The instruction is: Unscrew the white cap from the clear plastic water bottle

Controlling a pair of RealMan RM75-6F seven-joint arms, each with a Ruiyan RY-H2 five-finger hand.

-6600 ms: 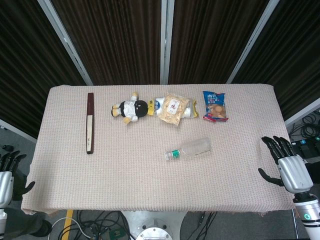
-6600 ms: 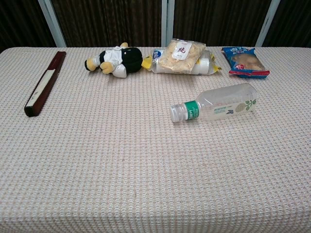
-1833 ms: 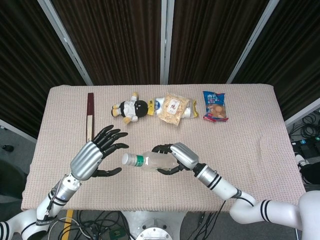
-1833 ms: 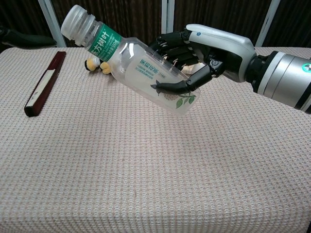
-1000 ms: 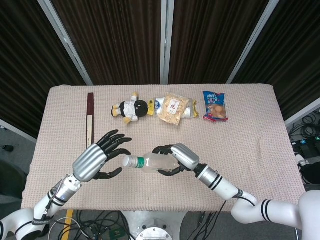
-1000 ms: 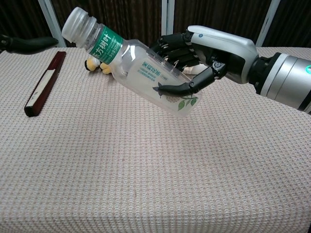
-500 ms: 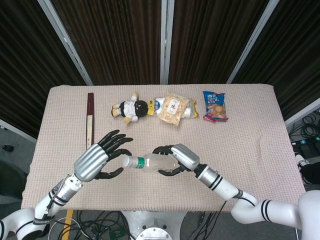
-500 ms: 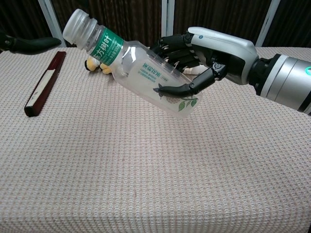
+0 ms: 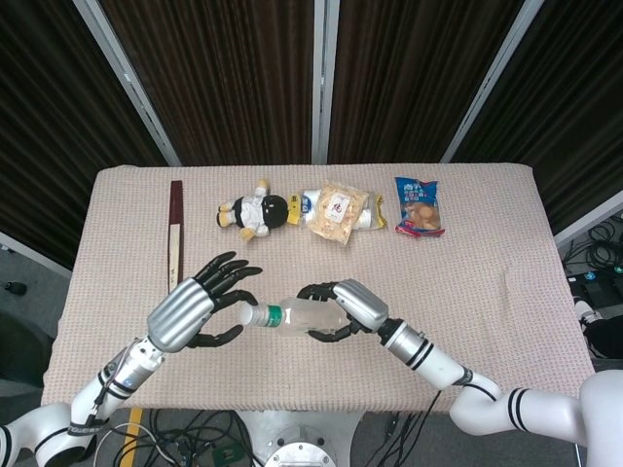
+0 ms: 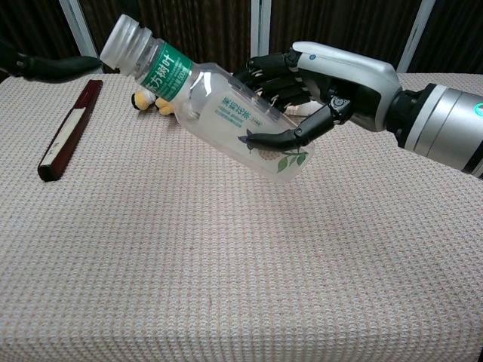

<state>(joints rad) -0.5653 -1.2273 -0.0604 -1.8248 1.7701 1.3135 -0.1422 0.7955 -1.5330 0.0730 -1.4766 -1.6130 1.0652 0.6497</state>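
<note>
While my right hand (image 9: 343, 309) grips the clear plastic water bottle with the green label (image 10: 226, 113) around its lower body, fingers behind it and thumb across its near side, the bottle hangs above the beige woven tablecloth (image 10: 226, 264), tilted with its neck up and to the left. Its white ribbed cap (image 10: 121, 39) is on, right at the top end. My left hand (image 9: 193, 306) sits just left of the cap with fingers spread and nothing in it; from the head view the fingertips (image 9: 239, 298) look right at the cap, but I cannot tell whether they touch. In the chest view only one dark finger (image 10: 56, 68) shows, just left of the cap. Behind the bottle lies a small black-and-white plush doll (image 9: 253, 212), and right of it a clear bag of pale snacks (image 9: 337, 212), then a blue snack packet (image 9: 419, 207). Far left of the bottle, a long dark red folded fan (image 9: 174, 238) lies flat.
</note>
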